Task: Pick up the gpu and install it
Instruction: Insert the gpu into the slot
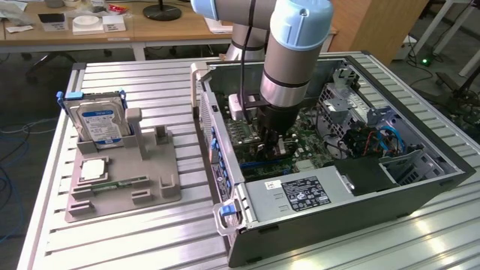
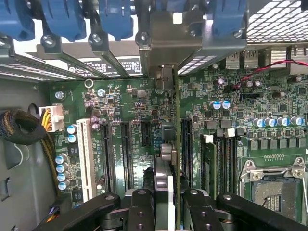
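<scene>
gripper (image 2: pixel 166 204) clamped on gpu (image 2: pixel 176 144) top edge | card edge-on below gripper, over motherboard (image 2: pixel 125 110) slots | likely light, stiff, fragile: hold by edges

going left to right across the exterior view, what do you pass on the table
hard drive standing in the grey holder → grey holder tray → small memory stick lying on it → open computer case, where the gripper reaches down over the motherboard
</scene>
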You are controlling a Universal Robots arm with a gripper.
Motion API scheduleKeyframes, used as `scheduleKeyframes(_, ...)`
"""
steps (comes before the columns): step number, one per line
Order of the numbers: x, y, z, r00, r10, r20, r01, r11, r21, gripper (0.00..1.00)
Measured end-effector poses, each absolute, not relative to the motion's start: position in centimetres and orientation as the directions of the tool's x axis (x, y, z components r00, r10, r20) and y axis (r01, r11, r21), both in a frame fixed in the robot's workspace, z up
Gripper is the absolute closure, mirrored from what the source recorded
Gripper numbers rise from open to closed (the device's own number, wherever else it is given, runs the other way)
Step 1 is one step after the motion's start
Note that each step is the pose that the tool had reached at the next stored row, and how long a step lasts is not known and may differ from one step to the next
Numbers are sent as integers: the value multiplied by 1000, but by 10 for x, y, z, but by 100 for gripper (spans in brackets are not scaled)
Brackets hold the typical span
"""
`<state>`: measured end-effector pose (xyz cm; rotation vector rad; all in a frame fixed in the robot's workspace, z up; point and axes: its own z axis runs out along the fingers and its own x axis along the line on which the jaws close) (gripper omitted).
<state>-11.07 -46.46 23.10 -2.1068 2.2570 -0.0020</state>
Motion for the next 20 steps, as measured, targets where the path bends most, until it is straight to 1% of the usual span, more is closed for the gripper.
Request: scheduleKeyframes(20,-112,-464,231,-68,-997,-38,-997,69,-38,71)
